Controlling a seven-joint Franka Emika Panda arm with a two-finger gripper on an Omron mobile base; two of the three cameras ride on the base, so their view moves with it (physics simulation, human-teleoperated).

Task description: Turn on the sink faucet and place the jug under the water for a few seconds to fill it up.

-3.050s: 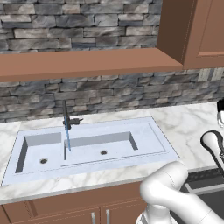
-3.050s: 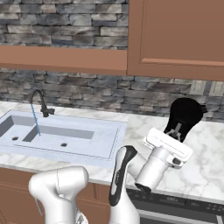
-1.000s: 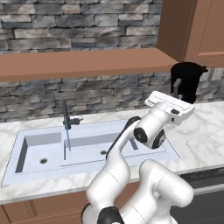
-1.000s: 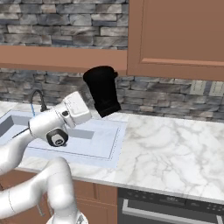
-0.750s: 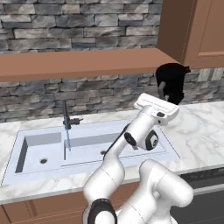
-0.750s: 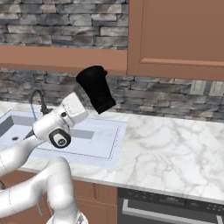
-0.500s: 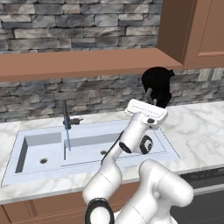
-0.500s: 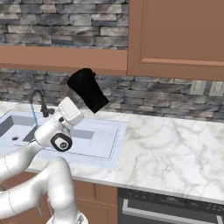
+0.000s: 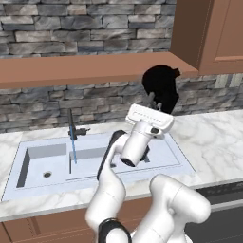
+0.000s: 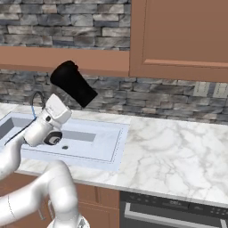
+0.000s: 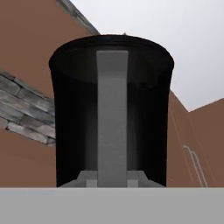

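The jug (image 9: 161, 89) is hanging in the air above the right basin of the sink (image 9: 178, 159), tilted, with its wider top leaning up and away from the hand; in the right base view the jug (image 10: 74, 84) is slanting up to the left over the counter edge. The gripper (image 9: 153, 105) is sitting closed on the jug's handle, its jaws drawn in narrow and clamping it. In the hand view the jug (image 11: 70, 131) is standing close before the camera, its grey handle (image 11: 112, 118) running up its dark wall.

Water (image 9: 73, 151) is falling in a thin blue line from the sink faucet (image 9: 71, 124) into the right basin, well apart from the jug.

Against half a second ago, the jug is now sitting further left, nearer the faucet, and the arm is bending more over the sink.
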